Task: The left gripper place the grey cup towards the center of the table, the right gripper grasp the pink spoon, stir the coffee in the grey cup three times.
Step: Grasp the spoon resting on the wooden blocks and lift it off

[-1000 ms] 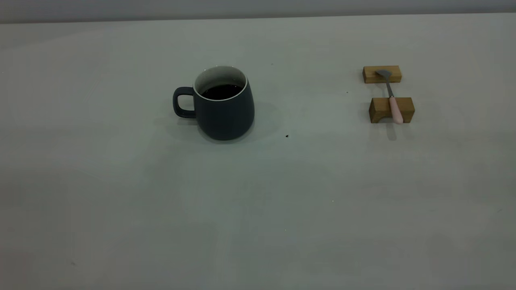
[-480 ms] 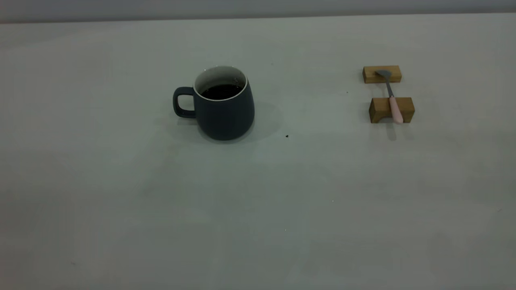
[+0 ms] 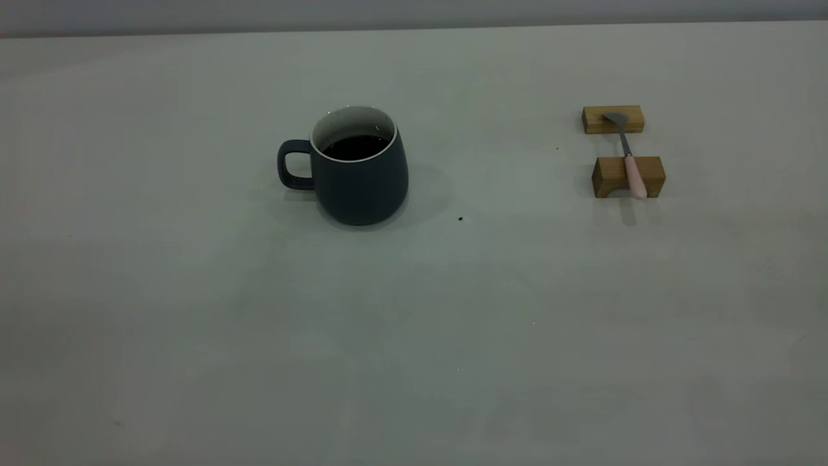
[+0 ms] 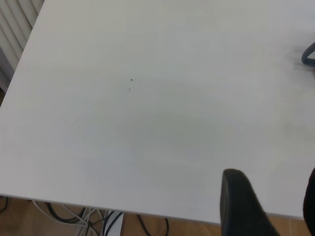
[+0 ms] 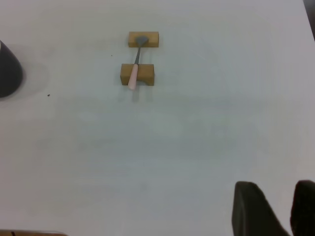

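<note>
My table (image 3: pixel 414 323) is a plain pale grey-white with a few tiny dark specks. The cup (image 3: pixel 359 181) is dark slate grey outside, off-white inside, with a thin pale rim, and the coffee (image 3: pixel 354 147) in it is brown-black. The spoon (image 3: pixel 629 158) has a pale pink handle and a grey neck and bowl, and the two blocks (image 3: pixel 612 120) under it are tan wood. My fingers (image 5: pixel 253 211) are black on both grippers. The floor (image 4: pixel 29 221) beyond my left gripper is brown, with dark and white cables (image 4: pixel 93 219).
</note>
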Available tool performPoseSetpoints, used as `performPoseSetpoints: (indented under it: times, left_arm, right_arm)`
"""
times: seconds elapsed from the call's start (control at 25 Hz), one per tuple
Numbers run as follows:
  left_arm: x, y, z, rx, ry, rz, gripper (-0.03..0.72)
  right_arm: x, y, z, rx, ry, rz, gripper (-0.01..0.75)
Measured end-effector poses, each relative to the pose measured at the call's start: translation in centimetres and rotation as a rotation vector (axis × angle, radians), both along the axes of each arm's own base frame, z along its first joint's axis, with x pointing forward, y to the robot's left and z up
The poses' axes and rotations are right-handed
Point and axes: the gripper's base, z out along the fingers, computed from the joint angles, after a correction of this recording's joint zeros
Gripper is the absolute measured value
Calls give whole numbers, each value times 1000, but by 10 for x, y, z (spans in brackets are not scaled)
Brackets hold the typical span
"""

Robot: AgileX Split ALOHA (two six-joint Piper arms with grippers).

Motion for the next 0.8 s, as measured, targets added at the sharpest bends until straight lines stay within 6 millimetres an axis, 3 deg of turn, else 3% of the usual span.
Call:
performPoseSetpoints:
  times: [0.6, 0.8]
  left_arm:
    - [0, 0, 0, 0, 0, 0, 388]
    - [0, 0, 0, 0, 0, 0, 388]
  right_arm:
    - [1, 4, 0, 49, 10, 15, 238]
    - [25, 4, 8, 64, 130, -6, 264]
